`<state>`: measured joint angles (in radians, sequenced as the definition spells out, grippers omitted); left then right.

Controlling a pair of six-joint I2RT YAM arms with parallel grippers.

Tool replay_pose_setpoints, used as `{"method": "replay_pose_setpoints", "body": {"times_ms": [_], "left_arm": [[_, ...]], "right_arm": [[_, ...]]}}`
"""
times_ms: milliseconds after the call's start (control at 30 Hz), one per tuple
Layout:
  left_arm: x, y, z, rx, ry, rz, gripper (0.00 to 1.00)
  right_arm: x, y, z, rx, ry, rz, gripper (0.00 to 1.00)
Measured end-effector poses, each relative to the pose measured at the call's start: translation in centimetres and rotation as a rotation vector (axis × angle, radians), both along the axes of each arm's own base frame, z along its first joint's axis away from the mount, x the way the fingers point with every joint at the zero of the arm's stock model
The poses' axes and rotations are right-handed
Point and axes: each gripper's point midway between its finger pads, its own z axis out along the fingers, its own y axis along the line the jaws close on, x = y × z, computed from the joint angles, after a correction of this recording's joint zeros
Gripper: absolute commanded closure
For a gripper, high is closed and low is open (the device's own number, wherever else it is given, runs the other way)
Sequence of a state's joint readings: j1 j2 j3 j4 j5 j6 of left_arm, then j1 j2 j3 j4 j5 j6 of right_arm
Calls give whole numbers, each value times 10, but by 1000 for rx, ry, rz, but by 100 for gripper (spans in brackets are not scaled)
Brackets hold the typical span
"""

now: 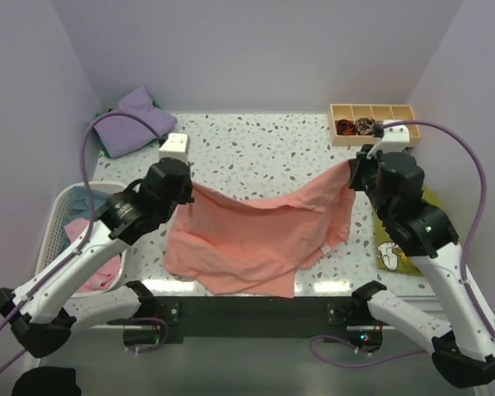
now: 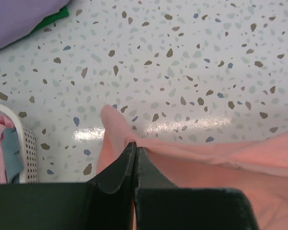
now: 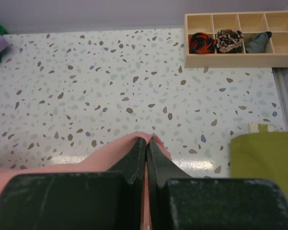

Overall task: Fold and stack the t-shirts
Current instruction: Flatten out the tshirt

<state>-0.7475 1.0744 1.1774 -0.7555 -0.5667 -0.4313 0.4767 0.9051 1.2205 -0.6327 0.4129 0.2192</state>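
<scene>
A large salmon-pink t-shirt hangs stretched between both arms above the speckled table, its lower part sagging to the front edge. My left gripper is shut on the shirt's left corner; in the left wrist view the pink cloth bunches at the closed fingertips of that gripper. My right gripper is shut on the right corner, and the cloth wraps over the fingertips of that gripper. A lavender t-shirt lies crumpled over a green one at the back left.
A white laundry basket at the left holds pink and light blue shirts. A wooden divided tray with dark small items stands at the back right. An olive-green cloth lies at the right.
</scene>
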Motion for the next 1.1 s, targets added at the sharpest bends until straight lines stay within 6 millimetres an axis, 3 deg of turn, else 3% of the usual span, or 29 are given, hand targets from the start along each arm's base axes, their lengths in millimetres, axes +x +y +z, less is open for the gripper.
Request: {"method": "replay_pose_setpoints", "body": {"times_ms": [167,267,367,533,600,733,900,1000,1100], "left_arm": [[-30,14,56,-136,-77,-35,100],[-60,21,102,-249,-127,-122,100],[-93,29,154,-386,-225,-212,100],[-144,49,195,-520,-331,-335,100],[-157,47,207,-554,-346,-395,100],[-174,35,227,-592,-349,-502,100],[-194,27,255,-630,-382,-604,100],[-208,30,263,-643,-410,-637,100],[-208,33,253,-638,-413,-612,100]], "right_arm": [[-32,-19,56,51,-102,-11,100],[-57,-31,91,97,-177,-8,100],[-95,-47,126,156,-270,9,100],[-166,-70,194,256,-446,81,100],[-185,-72,211,283,-494,122,100],[-220,-76,236,317,-550,192,100],[-243,-76,256,356,-604,250,100],[-236,-70,245,361,-572,263,100],[-220,-62,220,350,-509,254,100]]}}
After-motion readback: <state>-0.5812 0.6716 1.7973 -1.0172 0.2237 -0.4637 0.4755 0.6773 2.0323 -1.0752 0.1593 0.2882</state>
